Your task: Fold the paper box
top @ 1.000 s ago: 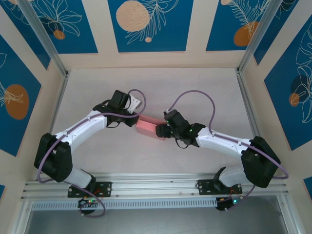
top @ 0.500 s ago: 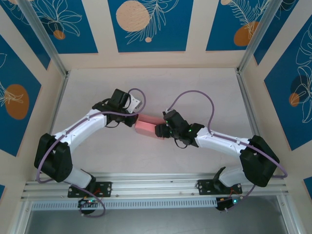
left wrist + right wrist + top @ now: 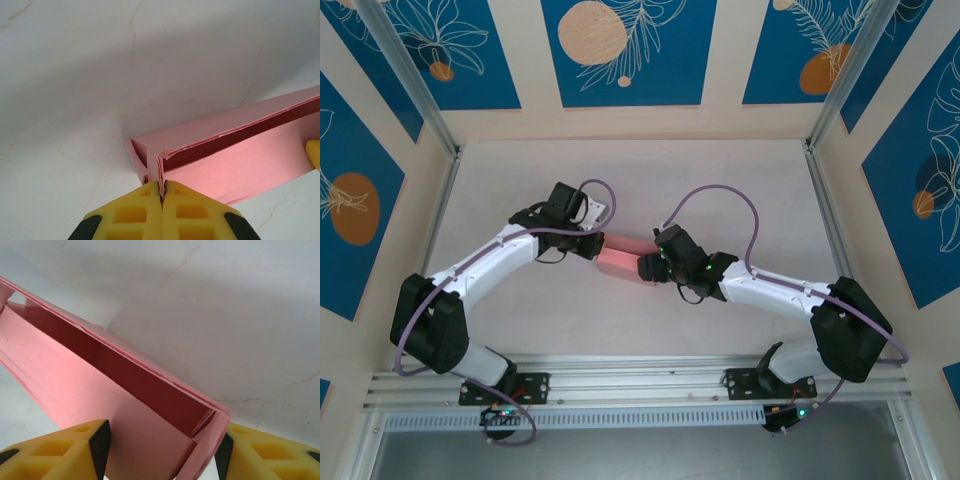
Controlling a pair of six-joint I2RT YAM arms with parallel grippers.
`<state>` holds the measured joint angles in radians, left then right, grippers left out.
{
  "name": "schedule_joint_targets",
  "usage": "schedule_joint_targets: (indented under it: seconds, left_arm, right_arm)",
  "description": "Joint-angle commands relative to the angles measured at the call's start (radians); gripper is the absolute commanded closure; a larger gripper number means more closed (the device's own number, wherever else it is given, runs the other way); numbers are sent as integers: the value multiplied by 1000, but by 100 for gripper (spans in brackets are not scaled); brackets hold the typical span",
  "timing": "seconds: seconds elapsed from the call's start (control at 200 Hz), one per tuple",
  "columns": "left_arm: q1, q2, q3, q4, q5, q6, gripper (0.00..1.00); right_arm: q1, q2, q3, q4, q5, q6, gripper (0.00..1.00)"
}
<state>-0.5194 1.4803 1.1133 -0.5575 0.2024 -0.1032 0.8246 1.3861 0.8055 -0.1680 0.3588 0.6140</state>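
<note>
The box (image 3: 625, 262) lies mid-table (image 3: 740, 180), bridged between the two claws, with its right end nearer and its left end farther. It is a half-formed pink trough with its long top open and thin, doubled walls. I cannot tell whether it rests on the table or hangs just above it.

Risks, nearest first. The right claw (image 3: 653, 266) straddles the near-right end. A harder squeeze would likely bow the thin walls inward and crease them where no fold belongs. A slacker one could let that end drop or swing, since the only other hold is a small pinch. Farther left, the left claw (image 3: 594, 245) nips just a sliver of card at the end corner, where the edge already looks ragged. A pull away from the right claw, or a twist, could tear that corner or slip the card free. If the arms move out of step, the box could rack out of square.

The right claw (image 3: 162, 445) stands about half open with the box end between its fingers. Both black pads (image 3: 102, 440) seem to press the card, gripping across its width. The left claw (image 3: 162, 187) is fully closed, its yellow fingers meeting on the upright end flap.
</note>
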Motion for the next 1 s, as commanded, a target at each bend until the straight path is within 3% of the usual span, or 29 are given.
schedule_joint_targets:
  seconds: [0.0, 0.515, 0.995]
  left_arm:
    - [-8, -23, -21, 13, 77, -23, 100]
    - [-7, -14, -86, 25, -50, 42, 100]
    - [-11, -12, -155, 100, 35, -24, 100]
  right_arm:
    - [5, 42, -8, -78, 17, 11, 43]
    - [5, 54, -2, -73, 14, 10, 44]
    - [5, 61, 1, -71, 20, 11, 44]
